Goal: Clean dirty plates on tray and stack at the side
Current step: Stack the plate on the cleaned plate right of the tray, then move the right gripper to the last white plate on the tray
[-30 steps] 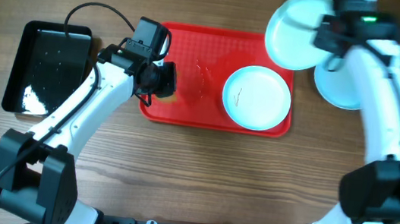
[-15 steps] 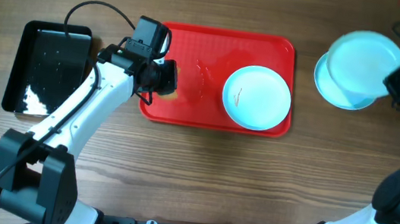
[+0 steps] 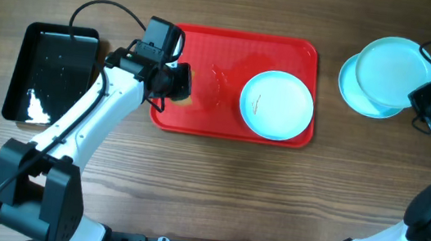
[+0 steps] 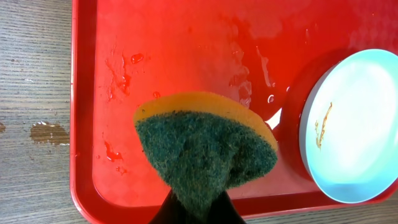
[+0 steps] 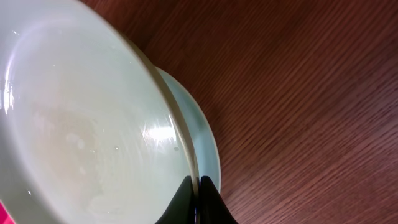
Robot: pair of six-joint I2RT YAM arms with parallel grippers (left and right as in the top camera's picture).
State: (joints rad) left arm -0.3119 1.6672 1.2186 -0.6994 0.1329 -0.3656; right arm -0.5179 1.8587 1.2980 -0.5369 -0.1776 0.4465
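The jaws of our right gripper were pinched tight on the rim of a clean plate. The jaws of our left gripper were squeezed tight on a sponge.

The red tray was the biggest thing, so we tell every place from it. Off the tray's right end, well apart from it, a second plate lay on the table. The clean plate we held was over that one, but a bit to the far side and away from the tray. We could not tell if the two touched. We think it had to come down and a bit back toward the tray to sit straight on the pile.

One dirty plate lay in the tray's right half. The sponge was over the tray's left half, so the dirty plate lay to its right. Our left arm was the nearer one. A small brown mark sat on that plate.
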